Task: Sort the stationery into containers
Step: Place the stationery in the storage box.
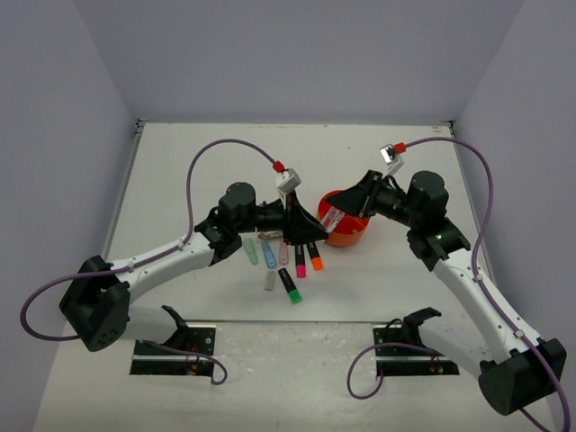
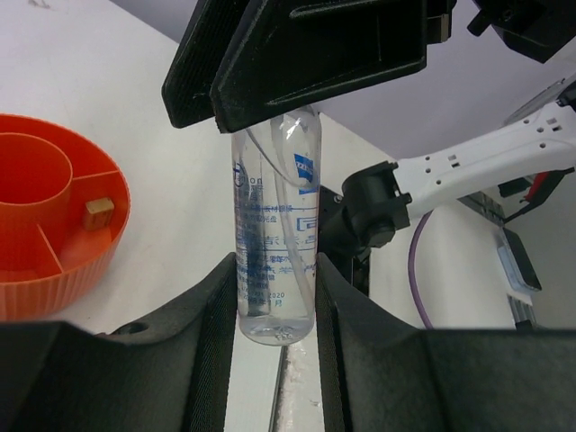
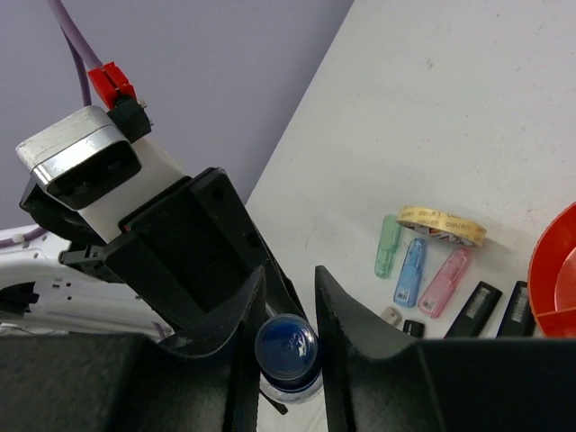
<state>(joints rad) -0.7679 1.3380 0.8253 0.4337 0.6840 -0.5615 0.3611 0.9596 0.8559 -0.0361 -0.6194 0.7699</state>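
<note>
Clear bottle (image 2: pixel 274 270) (blue cap (image 3: pixel 286 349)), ribbed orange organiser (image 2: pixel 63 283)

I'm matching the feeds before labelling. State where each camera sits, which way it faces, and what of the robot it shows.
Top external: above and behind the robot, looking down on the table; both arms whole, left gripper and right gripper close together by the orange organiser.
Left wrist: looking along its own fingers at the clear bottle they clamp; the right gripper holds its top.
Right wrist: looking past its fingers onto the bottle's blue cap, left gripper and markers beyond.
Shared: both wrist views show bottle and organiser.
</note>
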